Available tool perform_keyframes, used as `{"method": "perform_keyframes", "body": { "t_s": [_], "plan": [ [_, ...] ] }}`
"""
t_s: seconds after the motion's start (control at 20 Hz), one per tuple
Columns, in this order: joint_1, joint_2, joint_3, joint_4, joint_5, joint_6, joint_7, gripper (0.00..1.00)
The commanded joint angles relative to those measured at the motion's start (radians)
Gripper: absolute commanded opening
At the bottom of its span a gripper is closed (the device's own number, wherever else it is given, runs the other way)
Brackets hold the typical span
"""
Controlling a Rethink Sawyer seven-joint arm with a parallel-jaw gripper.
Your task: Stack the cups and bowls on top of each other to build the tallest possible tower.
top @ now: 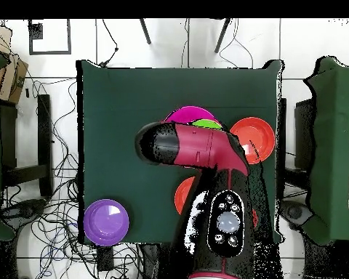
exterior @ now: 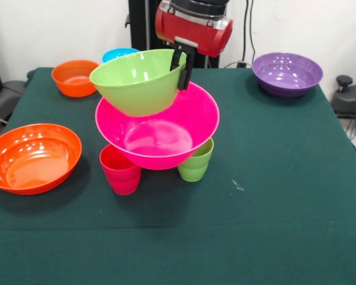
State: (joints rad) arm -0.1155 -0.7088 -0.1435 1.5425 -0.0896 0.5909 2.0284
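Two orange bowls sit on the left side of the desk (exterior: 273,208) in the front view: a wide orange bowl (exterior: 32,157) at the left edge and a smaller orange bowl (exterior: 75,77) near the far left corner. Blue bowl (exterior: 117,54) just right of the latter, at the far edge, partly hidden behind the green bowl (exterior: 136,80). Centre of desk: red cup (exterior: 120,170) and green cup (exterior: 196,163) upright, pink bowl (exterior: 157,127) resting on their rims. Any third support behind is hidden. Green bowl is held above the pink bowl, tilted, mouth facing the camera. End effector (exterior: 183,68) clamps the green bowl's right rim, one finger (exterior: 177,58) inside the wall, the other outside. Purple bowl (exterior: 286,73) alone near the far right corner. Overhead view: arm (top: 206,156) covers most of the stack; pink and green rims show past it.
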Motion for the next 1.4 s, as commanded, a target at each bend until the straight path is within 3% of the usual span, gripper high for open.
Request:
{"method": "perform_keyframes", "body": {
  "t_s": [0.05,0.5,1.4],
  "plan": [
    [0.008,0.06,0.065,-0.082,0.02,-0.076,0.128,0.0],
    [0.043,0.109,0.03,-0.115,0.043,-0.118,0.171,0.0],
    [0.091,0.096,-0.03,-0.075,0.088,-0.099,0.174,0.0]
  ]
}}
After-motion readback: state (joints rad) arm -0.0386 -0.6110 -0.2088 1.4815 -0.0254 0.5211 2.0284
